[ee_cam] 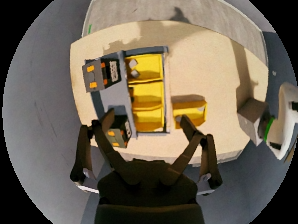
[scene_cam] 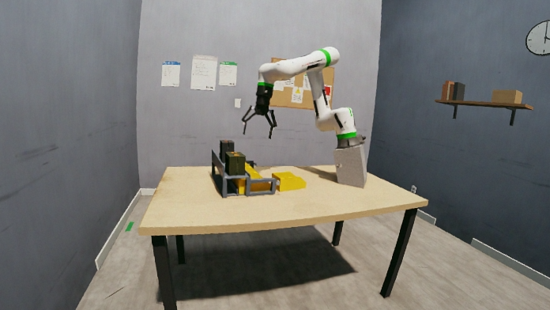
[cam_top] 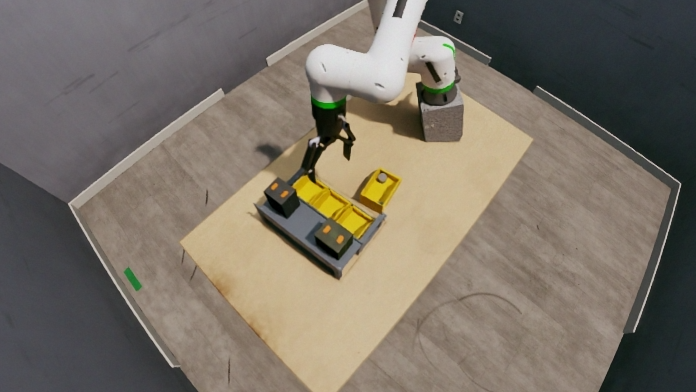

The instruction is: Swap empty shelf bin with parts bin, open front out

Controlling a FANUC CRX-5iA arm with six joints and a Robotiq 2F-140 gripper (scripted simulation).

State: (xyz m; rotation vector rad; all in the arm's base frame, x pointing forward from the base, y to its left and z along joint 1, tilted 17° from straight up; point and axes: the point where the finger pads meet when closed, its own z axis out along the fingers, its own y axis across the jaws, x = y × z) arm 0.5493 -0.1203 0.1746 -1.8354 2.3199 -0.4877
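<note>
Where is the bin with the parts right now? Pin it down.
In the top view, the bin with the parts stands on the table, just in front of the shelf and its three yellow bins, right of the open pincer.
</note>
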